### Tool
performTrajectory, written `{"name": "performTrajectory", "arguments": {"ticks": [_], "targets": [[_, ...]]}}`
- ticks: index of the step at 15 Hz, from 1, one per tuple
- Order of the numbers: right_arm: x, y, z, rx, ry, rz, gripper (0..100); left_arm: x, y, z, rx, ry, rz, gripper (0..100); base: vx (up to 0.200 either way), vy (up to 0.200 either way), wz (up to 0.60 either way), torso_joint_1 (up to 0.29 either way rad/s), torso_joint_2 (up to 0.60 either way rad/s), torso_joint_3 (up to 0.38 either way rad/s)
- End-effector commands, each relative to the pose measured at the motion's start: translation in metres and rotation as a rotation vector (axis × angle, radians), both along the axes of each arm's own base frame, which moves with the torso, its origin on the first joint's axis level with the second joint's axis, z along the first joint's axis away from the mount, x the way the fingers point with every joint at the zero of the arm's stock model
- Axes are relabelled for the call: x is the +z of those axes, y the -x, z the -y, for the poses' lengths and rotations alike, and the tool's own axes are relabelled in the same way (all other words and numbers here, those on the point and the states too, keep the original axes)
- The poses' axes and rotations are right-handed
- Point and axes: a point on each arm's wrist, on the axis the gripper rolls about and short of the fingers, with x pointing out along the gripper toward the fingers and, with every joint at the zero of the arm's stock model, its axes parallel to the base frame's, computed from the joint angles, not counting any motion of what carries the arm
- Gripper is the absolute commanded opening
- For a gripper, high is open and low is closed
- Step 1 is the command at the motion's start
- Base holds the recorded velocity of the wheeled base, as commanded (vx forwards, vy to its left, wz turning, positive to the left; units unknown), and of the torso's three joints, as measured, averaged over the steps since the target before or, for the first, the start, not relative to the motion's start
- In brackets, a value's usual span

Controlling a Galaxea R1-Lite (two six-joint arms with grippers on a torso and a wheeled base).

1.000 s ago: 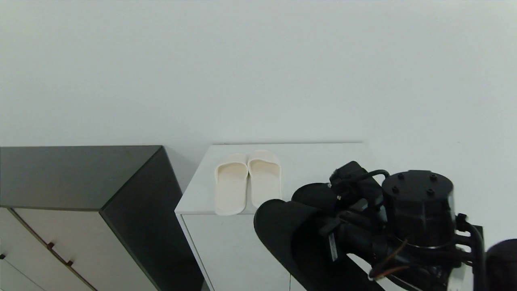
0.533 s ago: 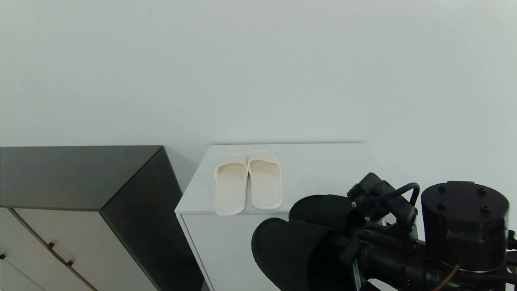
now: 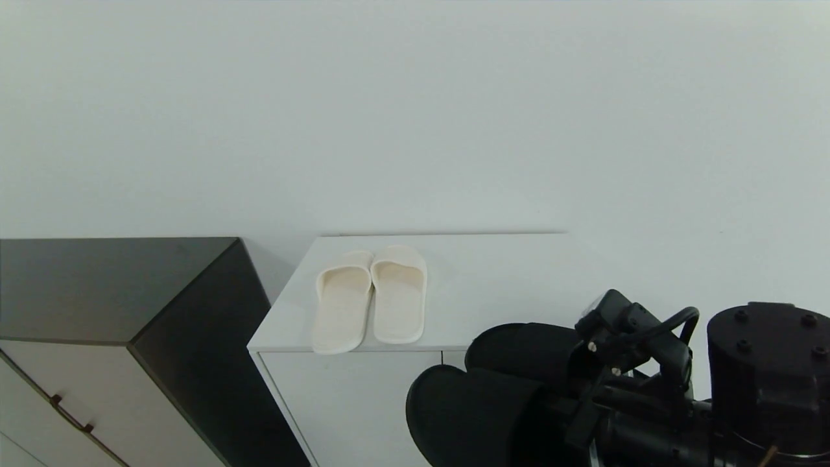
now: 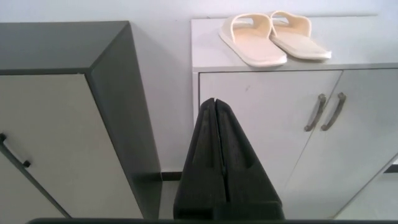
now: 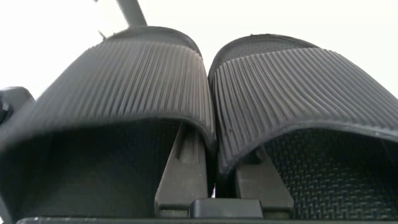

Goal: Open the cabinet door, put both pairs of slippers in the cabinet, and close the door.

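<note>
Your right gripper [image 5: 214, 155] pinched the black slippers [image 3: 480, 402]; left gripper [image 4: 216, 109] pressed together, empty (door [image 4: 267, 124] shut). You needed a firm, level hold while opening it.

Am counting four slippers in all, making two pairs. Cream slippers [image 3: 340, 301]: two, sitting as one pair. Black slippers [image 3: 480, 415]: two, riding as one pair. Cabinets standing: two, being one white cabinet [image 3: 506, 279] and one dark cabinet [image 3: 97, 285]. White cabinet showing two doors [image 4: 255, 124], carrying two handles [image 4: 316, 112], one per door. Dark cabinet showing one drawer handle [image 3: 68, 415]. My own pincers numbering two: left gripper [image 4: 217, 149], right gripper [image 5: 216, 174].
</note>
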Motion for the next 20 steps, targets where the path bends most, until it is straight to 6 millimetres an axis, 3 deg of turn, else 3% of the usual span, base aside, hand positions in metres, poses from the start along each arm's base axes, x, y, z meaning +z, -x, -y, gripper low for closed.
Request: {"name": "performTrajectory", "arguments": {"ticks": [1,8,20], "targets": [[-0.001,0.006,0.003,0.013,0.002,-0.001,0,0.0,0.0,0.0,0.001,0.0,0.0,0,0.0,0.0,0.0,0.0,0.0,0.0],[-0.001,0.011,0.003,0.031,-0.001,0.001,0,0.0,0.0,0.0,0.002,0.005,-0.001,0,0.0,0.0,0.0,-0.058,0.13,0.071],[-0.006,0.015,0.0,0.05,0.014,-0.01,0,0.0,0.0,0.0,0.008,0.0,0.002,0,0.0,0.0,0.0,-0.213,0.51,0.292]]}}
